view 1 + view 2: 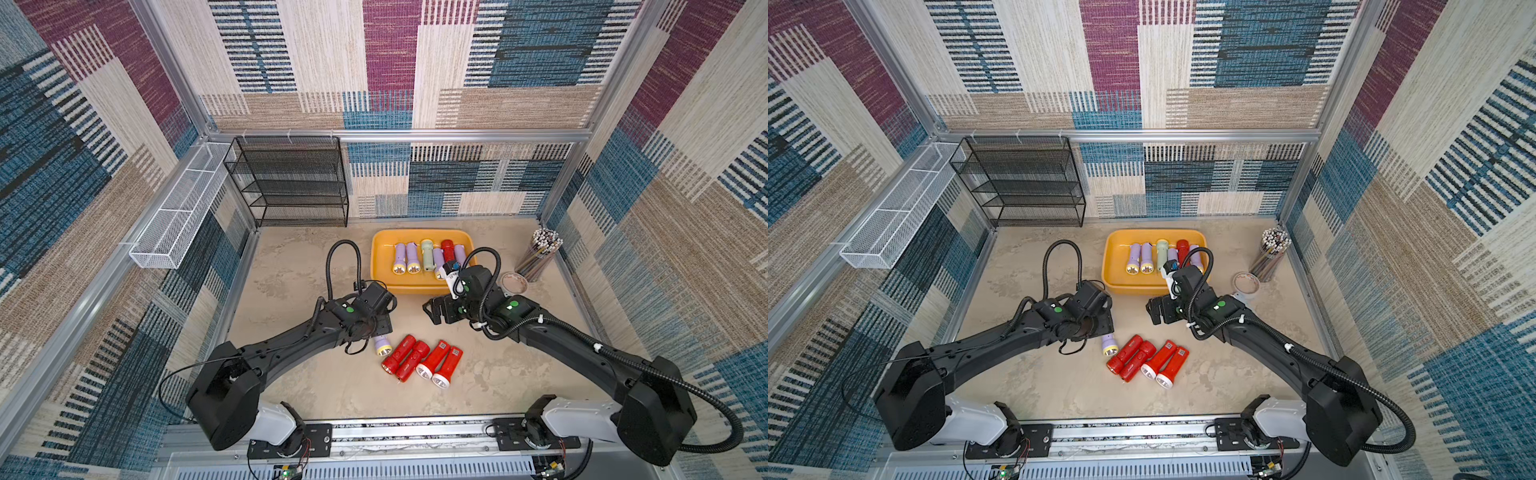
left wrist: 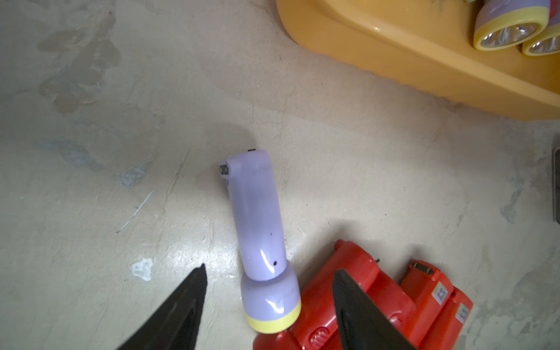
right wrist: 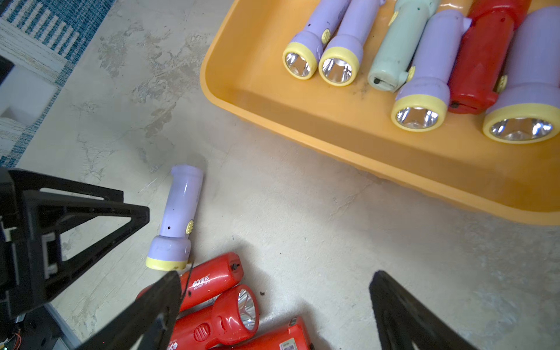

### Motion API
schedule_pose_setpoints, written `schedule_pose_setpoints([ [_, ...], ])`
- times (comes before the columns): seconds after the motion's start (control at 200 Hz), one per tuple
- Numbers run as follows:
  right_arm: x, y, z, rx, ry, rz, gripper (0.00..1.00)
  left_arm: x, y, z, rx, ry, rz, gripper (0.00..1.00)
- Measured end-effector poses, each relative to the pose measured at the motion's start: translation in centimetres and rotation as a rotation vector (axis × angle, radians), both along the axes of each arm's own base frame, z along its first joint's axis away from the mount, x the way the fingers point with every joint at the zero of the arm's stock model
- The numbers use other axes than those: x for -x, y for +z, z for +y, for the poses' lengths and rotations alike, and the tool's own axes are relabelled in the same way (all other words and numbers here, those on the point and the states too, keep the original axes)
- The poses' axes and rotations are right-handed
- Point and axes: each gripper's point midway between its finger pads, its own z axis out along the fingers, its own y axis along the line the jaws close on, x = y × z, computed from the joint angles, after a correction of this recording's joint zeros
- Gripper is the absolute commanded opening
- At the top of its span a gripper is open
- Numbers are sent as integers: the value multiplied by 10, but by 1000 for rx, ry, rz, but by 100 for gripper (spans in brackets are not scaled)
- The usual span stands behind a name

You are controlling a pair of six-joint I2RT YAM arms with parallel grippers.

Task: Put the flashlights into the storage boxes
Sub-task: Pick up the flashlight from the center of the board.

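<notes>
- The step in hand is judged to be the pick-up of the lilac flashlight (image 2: 257,218). It is laid flat on the counter (image 1: 291,270) at the left end of the near group, with its yellow head turned to the near side.
- The left claw (image 2: 269,269) is held apart. In the left wrist view one finger (image 2: 181,309) is seen on each side of the flashlight's head. No contact is seen and nothing is gripped.
- The right claw (image 3: 275,274) is spread wide and empty over bare counter, between the tray and the near group.
- Six flashlights (image 1: 419,255) are already laid in the yellow tray (image 1: 381,259) at the far centre. Four red flashlights (image 1: 422,361) are left on the counter, packed side by side just right of the lilac one.
- A descent and a closing of the left claw are probably called for next. Little room is seen between the lilac head and the nearest red one, so a grip further up the slim body, where both sides are open, is judged safer.
- The tray's near wall must be cleared on the carry. Bare floor is offered in the tray's left part.
- Open counter is seen left of and beyond the lilac flashlight. The black mesh rack (image 1: 291,183) and the white basket (image 1: 174,220) are well apart at the far left, and the pencil cup (image 1: 538,253) at the far right. The right arm, close to the tray's near right corner, is best avoided.
</notes>
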Motion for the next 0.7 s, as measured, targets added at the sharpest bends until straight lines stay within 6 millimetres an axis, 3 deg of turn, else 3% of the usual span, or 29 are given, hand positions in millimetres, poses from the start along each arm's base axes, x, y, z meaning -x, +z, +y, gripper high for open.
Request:
schedule_pose_setpoints([
  [0.185,0,0,-1,5,-2,-4,100,-10,-8,-7,-21,-5,13,77],
  [0.421,4,-2,-6,4,-12,-6,99,-31,-23,-21,-55,-9,44,73],
  [0.701,9,-6,-10,11,-15,1,100,-27,-51,-10,-118,7,109,66],
])
